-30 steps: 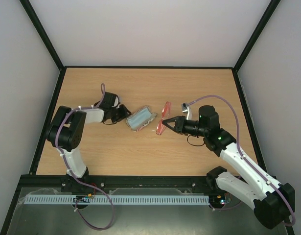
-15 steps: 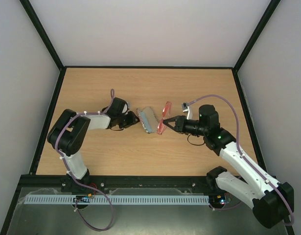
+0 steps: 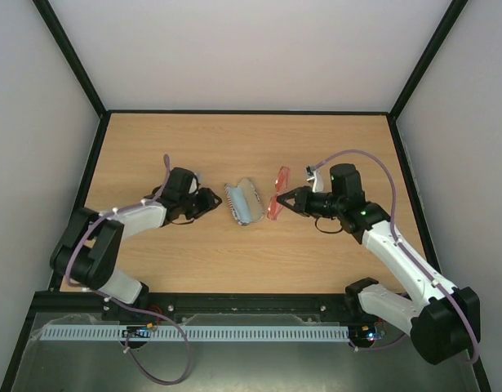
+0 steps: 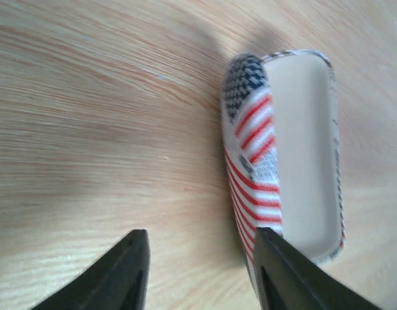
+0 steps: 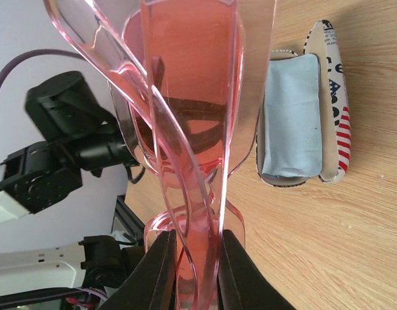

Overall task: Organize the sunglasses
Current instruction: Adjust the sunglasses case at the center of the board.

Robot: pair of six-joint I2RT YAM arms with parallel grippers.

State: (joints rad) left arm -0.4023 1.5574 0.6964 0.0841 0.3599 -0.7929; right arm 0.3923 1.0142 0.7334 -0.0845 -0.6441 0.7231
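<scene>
The red-orange sunglasses (image 5: pixel 185 116) are folded and pinched between my right gripper's (image 5: pixel 195 258) fingers, held just above the table; they also show in the top view (image 3: pixel 277 196), right of the case. The open flag-print case (image 3: pixel 241 202) lies in the middle of the table with the light blue cloth (image 5: pixel 290 116) inside it. My left gripper (image 4: pixel 201 271) is open and empty, low over the table at the case's left side (image 4: pixel 256 161). Its right finger (image 4: pixel 282 271) is next to the case's wall. In the top view the left gripper (image 3: pixel 210 200) sits just left of the case.
The wooden table (image 3: pixel 153 147) is walled by a black frame and white panels. Bare wood shows behind and in front of the case. The left arm (image 5: pixel 62 148) shows in the background of the right wrist view.
The left gripper pushed the case right and turned it, then drew back left. The right gripper carried the sunglasses slightly farther back.
</scene>
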